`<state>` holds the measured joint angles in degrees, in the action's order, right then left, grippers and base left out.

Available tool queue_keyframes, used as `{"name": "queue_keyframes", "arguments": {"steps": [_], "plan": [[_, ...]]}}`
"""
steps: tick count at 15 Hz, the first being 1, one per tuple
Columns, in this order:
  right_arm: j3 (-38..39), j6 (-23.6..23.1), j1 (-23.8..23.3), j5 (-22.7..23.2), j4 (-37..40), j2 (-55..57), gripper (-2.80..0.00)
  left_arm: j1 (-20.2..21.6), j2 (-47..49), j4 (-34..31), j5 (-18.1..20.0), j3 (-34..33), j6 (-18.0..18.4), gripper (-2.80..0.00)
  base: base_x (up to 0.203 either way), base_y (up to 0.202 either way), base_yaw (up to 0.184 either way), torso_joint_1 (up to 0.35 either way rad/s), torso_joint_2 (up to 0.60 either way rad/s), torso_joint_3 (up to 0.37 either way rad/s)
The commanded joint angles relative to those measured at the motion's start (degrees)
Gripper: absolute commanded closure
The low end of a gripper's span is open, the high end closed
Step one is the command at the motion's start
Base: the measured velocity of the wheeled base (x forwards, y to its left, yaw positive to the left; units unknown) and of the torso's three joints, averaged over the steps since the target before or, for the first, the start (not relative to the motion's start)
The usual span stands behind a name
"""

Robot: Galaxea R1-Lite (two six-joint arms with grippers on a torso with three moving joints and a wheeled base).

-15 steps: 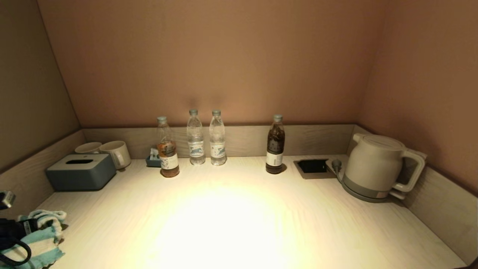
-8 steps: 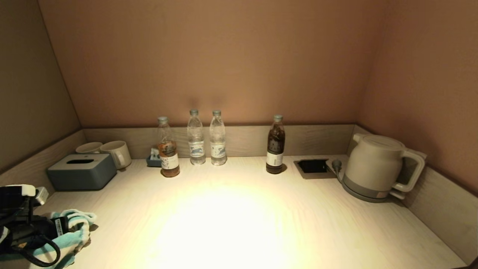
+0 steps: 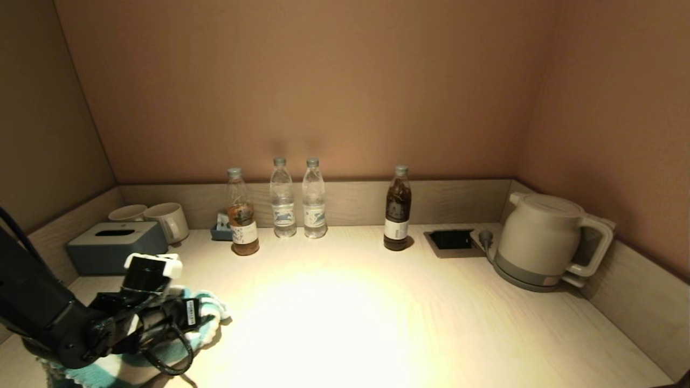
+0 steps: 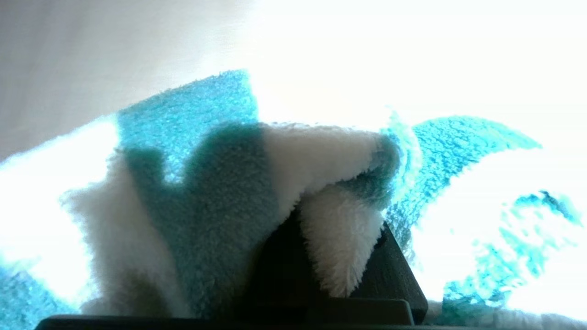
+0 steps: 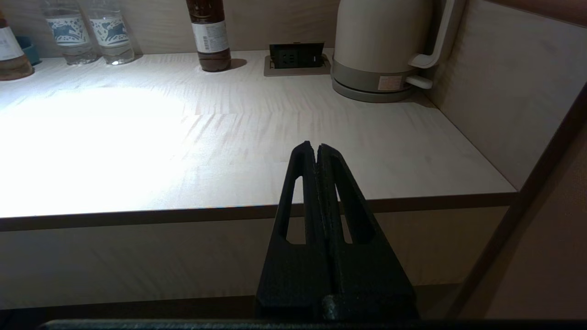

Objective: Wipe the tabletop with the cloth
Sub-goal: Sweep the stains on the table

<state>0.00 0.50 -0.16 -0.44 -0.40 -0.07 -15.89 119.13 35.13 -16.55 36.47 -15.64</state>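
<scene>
The teal-and-white striped cloth (image 3: 211,314) lies bunched on the front left of the pale tabletop (image 3: 377,323). My left gripper (image 3: 186,317) is shut on it and presses it onto the surface. In the left wrist view the cloth (image 4: 206,192) drapes over the gripper (image 4: 330,220), and only parts of both dark fingers show. My right gripper (image 5: 316,149) is shut and empty. It hangs off the tabletop's front edge (image 5: 183,211) on the right side and is out of the head view.
A grey-blue tissue box (image 3: 116,247) and two mugs (image 3: 167,221) stand at the back left. Several bottles (image 3: 283,199) line the back rim. The black recess (image 3: 452,239) and a pale kettle (image 3: 544,242) are at the back right.
My left arm has swept from the far left edge rightward and a little inward, dragging the cloth across the tabletop with it. Nothing else has moved.
</scene>
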Motion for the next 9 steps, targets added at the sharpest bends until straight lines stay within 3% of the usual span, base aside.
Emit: {"name": "queue_keyframes", "arguments": {"steps": [1, 5, 9], "plan": [[0.0, -0.06, -0.02, 0.0, -0.04, 0.07, 0.0, -5.07, 3.17, 0.48, -1.11, 3.17, -1.34, 0.0, 0.0, 0.0, 0.0, 0.0, 0.0, 0.0], [0.0, -0.06, -0.02, 0.0, -0.04, 0.07, 0.0, -15.41, 0.96, 0.21, -3.65, 5.74, -3.07, 0.0, 0.0, 0.0, 0.0, 0.0, 0.0, 0.0], [0.0, -0.06, -0.02, 0.0, -0.04, 0.07, 0.0, -22.25, -3.99, -0.68, -3.84, 5.36, -5.36, 0.0, 0.0, 0.0, 0.0, 0.0, 0.0, 0.0]]}}
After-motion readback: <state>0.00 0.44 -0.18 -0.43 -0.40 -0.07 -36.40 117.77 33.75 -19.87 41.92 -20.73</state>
